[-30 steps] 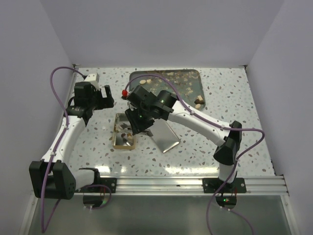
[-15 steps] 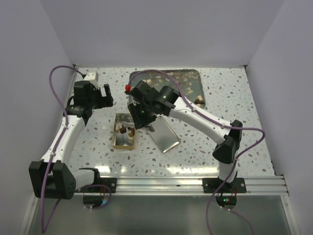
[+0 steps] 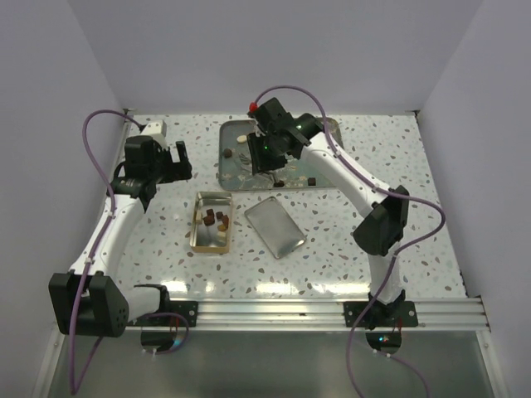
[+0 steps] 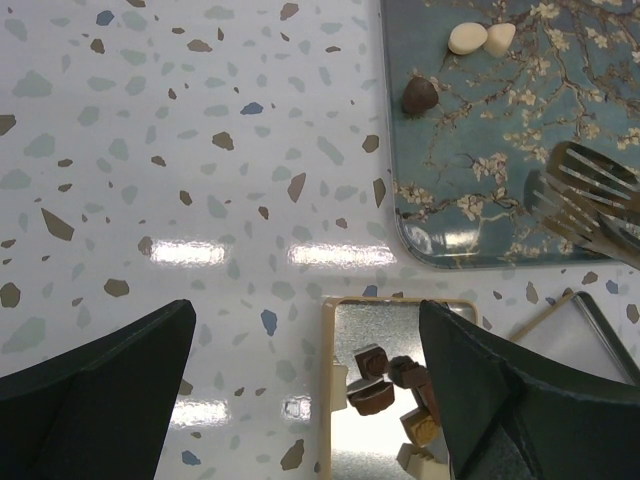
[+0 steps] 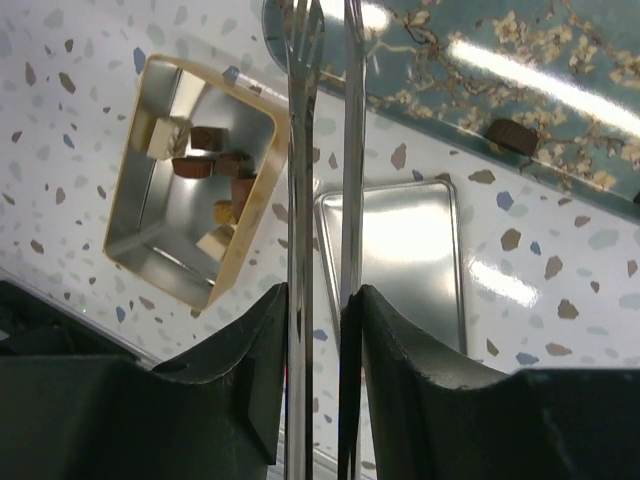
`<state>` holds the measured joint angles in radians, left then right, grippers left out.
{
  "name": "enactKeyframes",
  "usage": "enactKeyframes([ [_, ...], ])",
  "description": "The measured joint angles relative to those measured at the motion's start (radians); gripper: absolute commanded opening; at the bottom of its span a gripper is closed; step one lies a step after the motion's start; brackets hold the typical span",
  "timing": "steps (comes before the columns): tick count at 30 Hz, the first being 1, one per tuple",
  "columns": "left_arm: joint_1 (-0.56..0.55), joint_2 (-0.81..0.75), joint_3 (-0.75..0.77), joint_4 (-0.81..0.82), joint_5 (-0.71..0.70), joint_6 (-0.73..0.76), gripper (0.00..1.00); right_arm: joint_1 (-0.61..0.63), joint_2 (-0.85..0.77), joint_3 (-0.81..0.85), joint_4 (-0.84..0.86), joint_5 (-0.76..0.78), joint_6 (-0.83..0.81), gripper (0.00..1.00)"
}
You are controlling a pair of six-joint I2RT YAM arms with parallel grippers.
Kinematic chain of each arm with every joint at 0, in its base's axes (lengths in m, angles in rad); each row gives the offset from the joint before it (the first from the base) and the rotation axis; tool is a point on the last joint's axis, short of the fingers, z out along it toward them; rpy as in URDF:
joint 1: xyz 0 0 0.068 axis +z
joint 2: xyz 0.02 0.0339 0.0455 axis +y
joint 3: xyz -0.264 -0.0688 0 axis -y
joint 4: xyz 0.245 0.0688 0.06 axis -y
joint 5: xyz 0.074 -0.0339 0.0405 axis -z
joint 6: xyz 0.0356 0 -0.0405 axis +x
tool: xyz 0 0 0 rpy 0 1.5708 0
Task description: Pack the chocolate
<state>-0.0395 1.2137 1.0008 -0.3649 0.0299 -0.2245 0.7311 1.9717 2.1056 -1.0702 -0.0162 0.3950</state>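
**Table** (image 4: 200, 150): one, white terrazzo.

**Arms:** two, with their bases along the bottom edge of the overhead view. The left arm (image 3: 112, 228) is at lower left and the right arm (image 3: 353, 178) at right. Each trails one purple cable (image 3: 93, 137).

**Tin** (image 5: 150, 215): one, gold, open, at lower centre-left of the overhead view. It stands on the table just below the tray. It holds chocolate (image 5: 208, 137), about seven lumps bunched toward one end. Most are brown and two or three are tan or cream. They overlap, so the count is approximate.

**Lid** (image 5: 390, 250): one, silver and rectangular. It lies flat on the table just right of the tin, not touching it, and is turned askew.

**Left gripper** (image 4: 305, 320): one, left of centre in the overhead view, above bare table just beyond the tin. Its jaws are spread as wide as they go, with nothing between them.

**Tray** (image 4: 480, 160): one, teal with a pale blossom print, at upper centre of the overhead view. Loose chocolate lies on it:
- Two cream pieces (image 4: 468, 38) touch each other.
- One dark brown lump (image 4: 420, 95) sits just beside them, near the tray's left edge.
- At least two more dark lumps (image 3: 280, 182) lie along the tray's lower edge in the overhead view.

**Right gripper** (image 5: 320, 300): one, over the tray. Its jaws are drawn partway in and clamped on the tongs.

**Tongs** (image 5: 351, 180): one pair, metal, with slotted tips. Both blades are pinched between the right gripper's fingers, and the tips reach over the tray.
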Motion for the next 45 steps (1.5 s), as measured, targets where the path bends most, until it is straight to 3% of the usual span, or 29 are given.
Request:
enactKeyframes([
  [10,0.000,0.000,0.000,0.000,-0.009,0.002,1.00,-0.020,0.210,0.069,0.072,-0.032,-0.003,0.39],
  [45,0.007,0.038,0.000,0.000,-0.013,0.003,1.00,-0.053,0.466,0.267,0.147,-0.084,0.038,0.42],
])
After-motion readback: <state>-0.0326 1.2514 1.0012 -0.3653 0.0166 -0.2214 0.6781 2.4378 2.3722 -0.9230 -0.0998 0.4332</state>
